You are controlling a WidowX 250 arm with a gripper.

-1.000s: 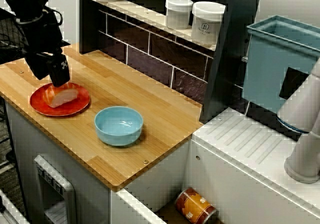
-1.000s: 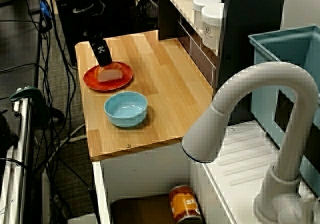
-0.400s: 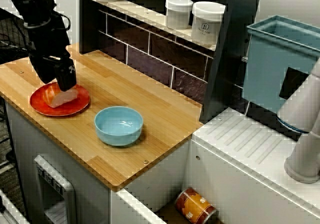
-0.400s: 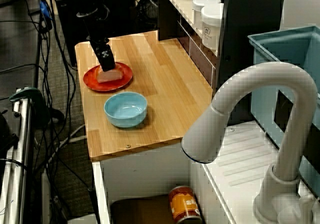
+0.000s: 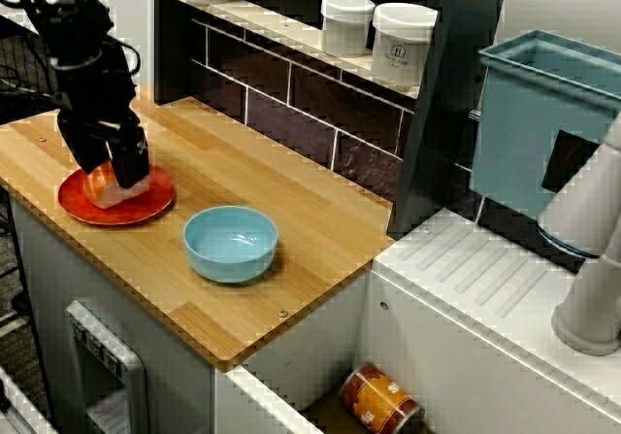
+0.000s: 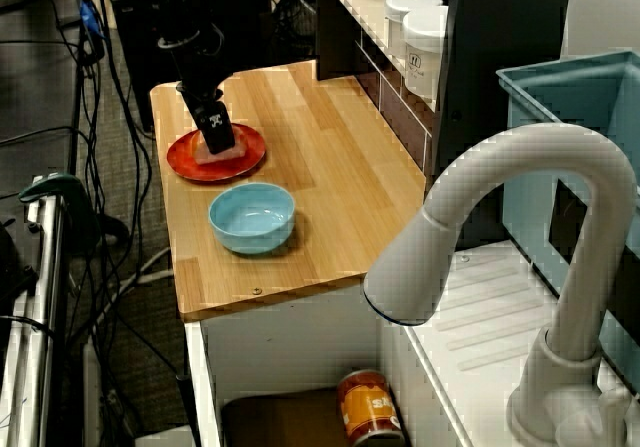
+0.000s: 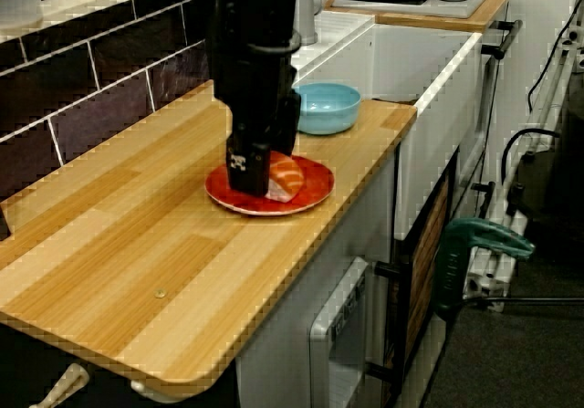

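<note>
A piece of salmon sushi (image 5: 103, 187) lies on a red plate (image 5: 147, 204) at the left end of the wooden counter (image 5: 291, 220). My black gripper (image 5: 109, 167) is down on the plate, open, with one finger on each side of the sushi. In the low side view the gripper (image 7: 260, 175) hides most of the sushi (image 7: 286, 176), and only its orange end shows above the plate (image 7: 315, 191). In the view past the tap the gripper (image 6: 216, 139) slants down to the right over the plate (image 6: 243, 161).
A light blue bowl (image 5: 231, 243) sits on the counter just right of the plate. Two white jars (image 5: 347, 24) stand on the shelf above the tiled back wall. A teal bin (image 5: 543, 123), a white tap (image 6: 500, 227) and a can (image 5: 378, 400) are further right.
The gripper has moved down and slightly right, from just above the sushi to straddling it. The sushi, plate and bowl have not moved.
</note>
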